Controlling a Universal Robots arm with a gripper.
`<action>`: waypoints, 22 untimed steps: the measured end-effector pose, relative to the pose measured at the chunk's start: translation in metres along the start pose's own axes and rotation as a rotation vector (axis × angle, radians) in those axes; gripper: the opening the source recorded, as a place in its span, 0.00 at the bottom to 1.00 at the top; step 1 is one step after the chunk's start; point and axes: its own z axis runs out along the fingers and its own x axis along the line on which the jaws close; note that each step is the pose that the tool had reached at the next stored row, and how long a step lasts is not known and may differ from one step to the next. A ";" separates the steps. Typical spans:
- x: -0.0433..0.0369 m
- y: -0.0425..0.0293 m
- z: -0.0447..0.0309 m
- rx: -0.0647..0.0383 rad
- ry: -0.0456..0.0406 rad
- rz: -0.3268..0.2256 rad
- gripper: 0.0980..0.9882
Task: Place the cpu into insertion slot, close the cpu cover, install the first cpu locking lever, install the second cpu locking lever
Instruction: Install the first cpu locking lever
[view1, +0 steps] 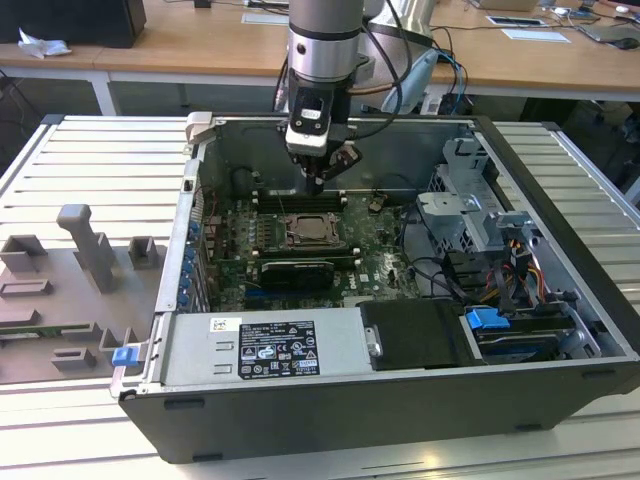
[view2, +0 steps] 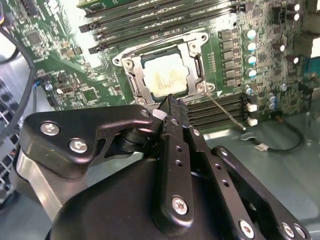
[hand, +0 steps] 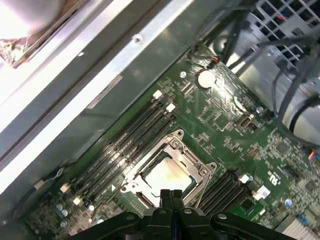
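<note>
On the exterior view's left, grey moulded fixtures (view1: 90, 262) stand on the slatted desk (view1: 60, 440). Rightward, inside the open black computer case (view1: 300, 415), the pale silvery square cpu (view2: 167, 75) lies in the metal-rimmed insertion slot (view1: 338, 240), and the thin silvery cpu cover (view2: 134, 76) looks shut. The black fingers (view2: 172, 150), pressed together and empty, hover near the slot's edge. A thin wire locking lever (view2: 225, 114) juts out and likely needs a steady, controlled push.

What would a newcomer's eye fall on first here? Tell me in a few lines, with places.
The black robot gripper hangs inside the open dark grey computer case, its tip just above the green circuit board. In the second wrist view it sits close over the small square chip with a pale silvery top, which lies flat in the middle of the board, framed by the thin silvery metal plate closed around it.
</note>
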 end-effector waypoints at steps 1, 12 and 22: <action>0.0000 0.0000 0.0000 0.000 0.0002 -0.019 0.01; 0.0000 0.0000 0.0000 -0.001 0.0017 -0.186 0.01; 0.0000 0.0000 0.0000 -0.003 0.0036 -0.397 0.01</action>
